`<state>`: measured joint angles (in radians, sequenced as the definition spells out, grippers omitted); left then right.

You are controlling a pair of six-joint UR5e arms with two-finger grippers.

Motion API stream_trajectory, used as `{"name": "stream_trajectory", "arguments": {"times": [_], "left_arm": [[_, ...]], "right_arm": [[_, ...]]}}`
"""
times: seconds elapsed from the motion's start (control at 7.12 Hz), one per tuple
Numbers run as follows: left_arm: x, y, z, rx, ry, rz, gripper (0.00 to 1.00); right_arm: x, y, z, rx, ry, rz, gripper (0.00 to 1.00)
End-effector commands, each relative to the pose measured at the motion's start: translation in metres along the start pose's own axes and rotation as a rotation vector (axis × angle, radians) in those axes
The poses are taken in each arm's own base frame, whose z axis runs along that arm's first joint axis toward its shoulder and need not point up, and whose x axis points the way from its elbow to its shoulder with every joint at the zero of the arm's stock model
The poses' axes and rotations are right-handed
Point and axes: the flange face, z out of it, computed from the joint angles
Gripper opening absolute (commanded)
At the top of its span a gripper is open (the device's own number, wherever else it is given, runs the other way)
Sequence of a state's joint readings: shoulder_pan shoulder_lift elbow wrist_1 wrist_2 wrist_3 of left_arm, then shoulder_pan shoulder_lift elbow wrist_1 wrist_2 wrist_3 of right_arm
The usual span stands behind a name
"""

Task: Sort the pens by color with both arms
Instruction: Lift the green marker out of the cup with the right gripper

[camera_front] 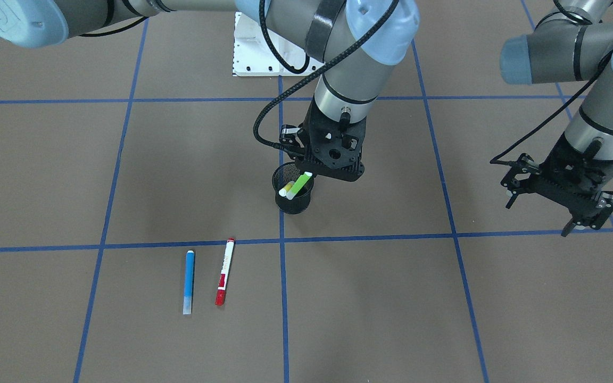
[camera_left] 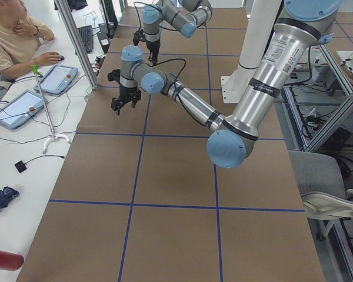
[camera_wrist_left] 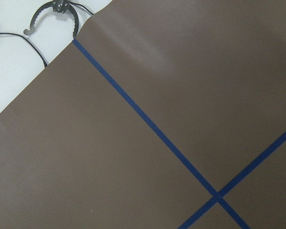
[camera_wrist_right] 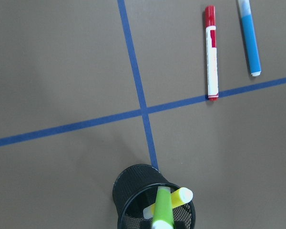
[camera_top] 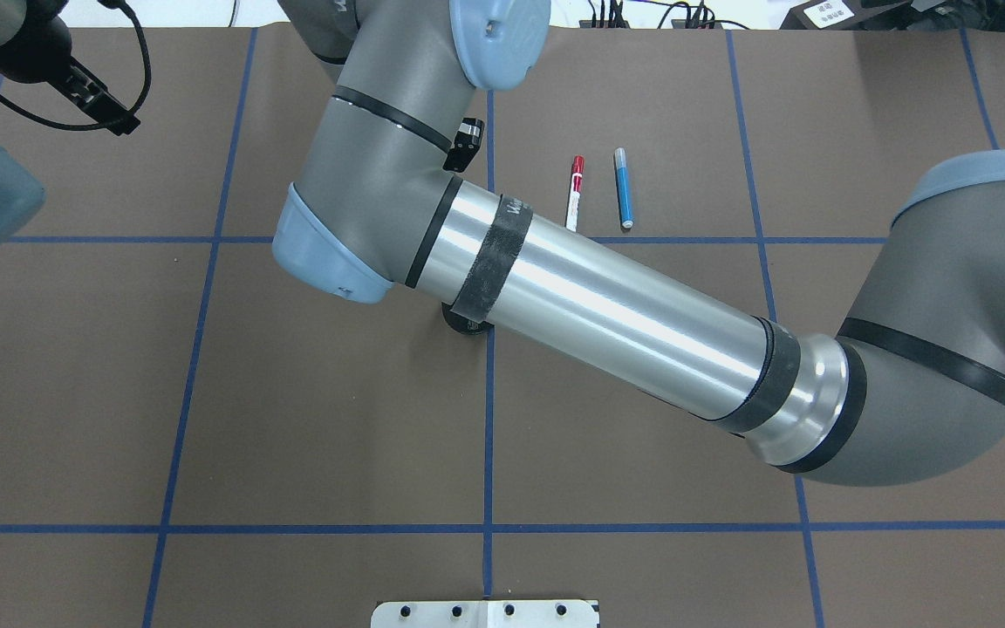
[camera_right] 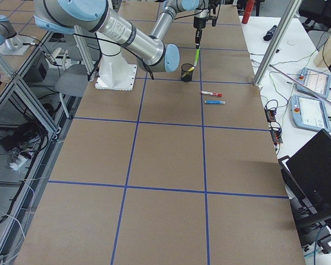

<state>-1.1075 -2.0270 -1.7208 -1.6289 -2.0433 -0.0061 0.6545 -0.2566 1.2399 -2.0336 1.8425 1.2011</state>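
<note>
Mesh cup [camera_front: 293, 205] beneath right arm [camera_front: 344, 80]

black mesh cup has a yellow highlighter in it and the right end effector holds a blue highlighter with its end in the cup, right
No: the right end effector holds the light green highlighter, not a blue one; see the front-facing view. The blue highlighter lies on the brown table. The yellow highlighter is in the black mesh cup.

Brown table [camera_front: 391, 319] with black mesh cup [camera_front: 295, 205], blue highlighter [camera_front: 189, 279], red-capped marker [camera_front: 225, 271]
</note>
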Motion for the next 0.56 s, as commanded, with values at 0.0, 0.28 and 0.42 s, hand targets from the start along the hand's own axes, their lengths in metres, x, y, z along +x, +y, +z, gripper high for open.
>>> {"name": "stream_trajectory", "arguments": {"times": [0.0, 0.28, 0.42], "left_arm": [[-0.001, 0.002, -0.001, 0.000, -0.001, -0.009, 1.00], [-0.001, 0.004, 0.000, 0.002, -0.001, -0.034, 1.00], [-0.004, 0.010, 0.003, -0.006, -0.002, -0.055, 1.00]], "right_arm": [[0.012, -0.009, -0.018, 0.147, 0.023, -0.003, 0.00], [0.022, -0.027, 0.006, 0.307, 0.049, 0.013, 0.00], [0.029, -0.039, 0.032, 0.381, -0.016, 0.042, 0.00]]}}
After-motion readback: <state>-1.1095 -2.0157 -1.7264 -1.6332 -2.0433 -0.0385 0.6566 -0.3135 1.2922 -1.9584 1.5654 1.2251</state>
